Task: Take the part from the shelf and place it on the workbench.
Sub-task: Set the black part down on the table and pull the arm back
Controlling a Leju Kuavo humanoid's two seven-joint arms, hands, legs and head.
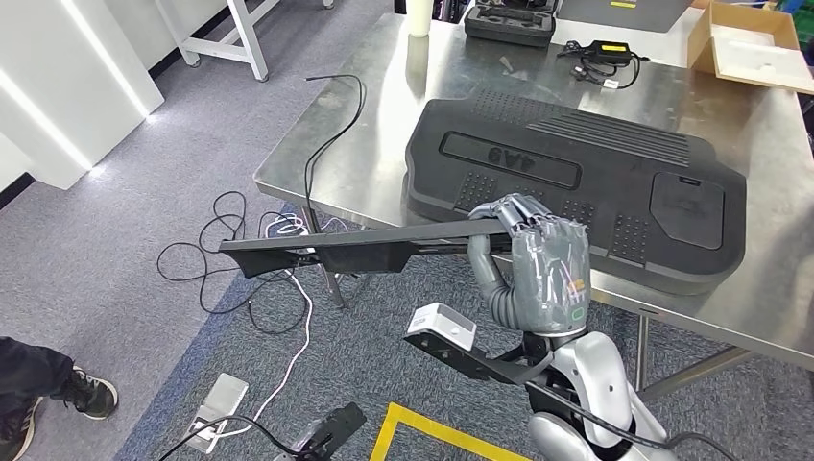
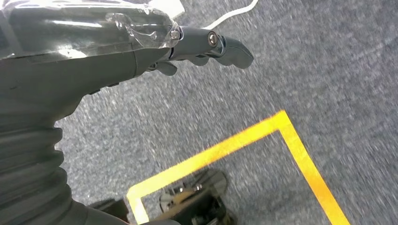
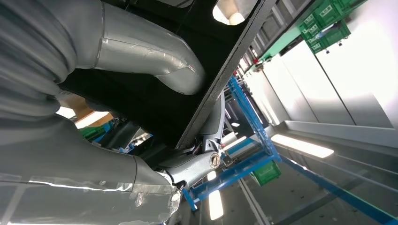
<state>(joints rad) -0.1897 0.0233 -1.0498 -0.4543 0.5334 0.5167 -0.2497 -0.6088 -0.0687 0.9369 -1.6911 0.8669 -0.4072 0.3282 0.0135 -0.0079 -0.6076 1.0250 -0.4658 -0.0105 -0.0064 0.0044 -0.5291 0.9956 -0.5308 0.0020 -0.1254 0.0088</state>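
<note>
The part (image 1: 355,248) is a long, flat black plastic strip. My right hand (image 1: 538,264) grips its right end and holds it level in the air, just in front of the steel workbench (image 1: 384,125). The strip's free end reaches left, out over the floor. In the right wrist view the thumb (image 3: 155,51) presses against the part (image 3: 225,79) and grey fingers wrap its edge. My left hand (image 2: 94,61) hangs over the grey carpet with its fingers (image 2: 220,44) stretched out and nothing in them.
A large black moulded cover (image 1: 576,182) takes up much of the workbench. Behind it lie a black case (image 1: 509,21), a charger (image 1: 605,53) and a cardboard box (image 1: 749,43). Cables (image 1: 240,259), a power strip (image 1: 219,408) and yellow tape (image 1: 432,437) are on the floor. A person's shoe (image 1: 86,394) is at bottom left.
</note>
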